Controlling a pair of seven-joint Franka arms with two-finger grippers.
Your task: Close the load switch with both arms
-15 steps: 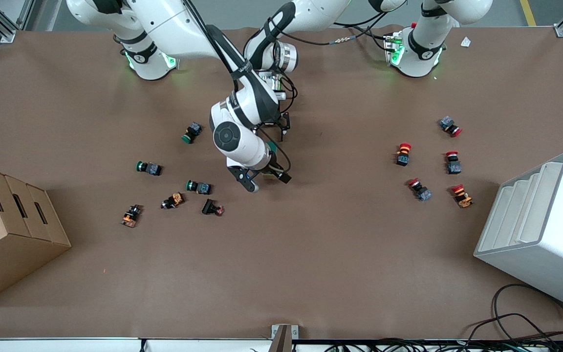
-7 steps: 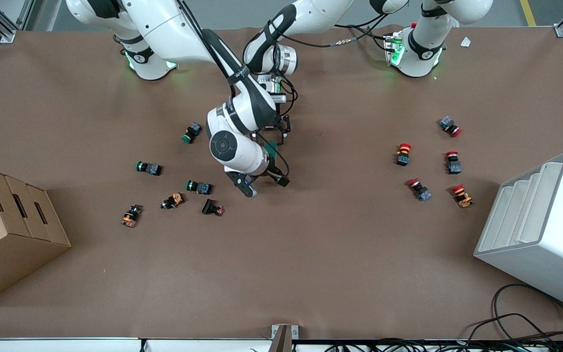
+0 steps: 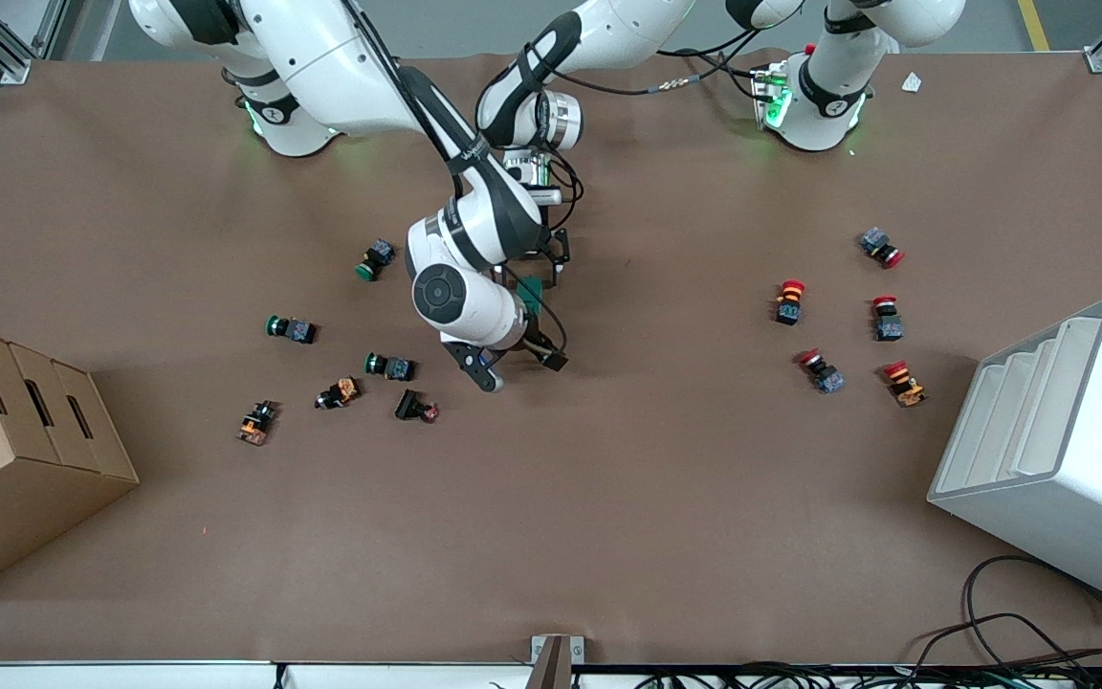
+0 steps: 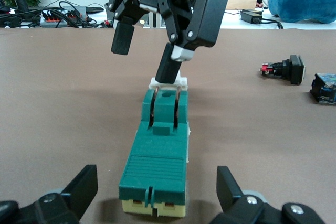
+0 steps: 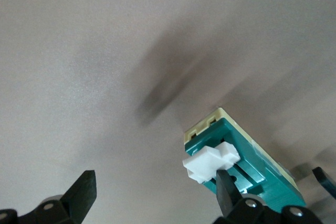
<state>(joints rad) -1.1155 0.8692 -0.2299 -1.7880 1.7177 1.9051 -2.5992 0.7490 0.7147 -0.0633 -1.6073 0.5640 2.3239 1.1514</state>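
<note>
1. Dark green body, cream base, white sliding handle: the load switch lies flat on the brown table mat near mid-table, mostly hidden under the right arm's wrist in the front view.
2. Long axis runs roughly toward and away from the front camera; the white handle sits at the end nearer that camera, the cream end toward the robot bases.
3. Right gripper is at the handle end of the switch, jaws wide; one finger comes down onto the white handle, the other hangs apart over bare mat.
4. Left gripper is low at the cream end of the switch, jaws wide, one finger on each side of the body, not touching it.
5. Green-capped push buttons lie scattered from the switch toward the right arm's end of the table.
6. Red-capped push buttons are grouped well apart from the switch, toward the left arm's end.
</note>
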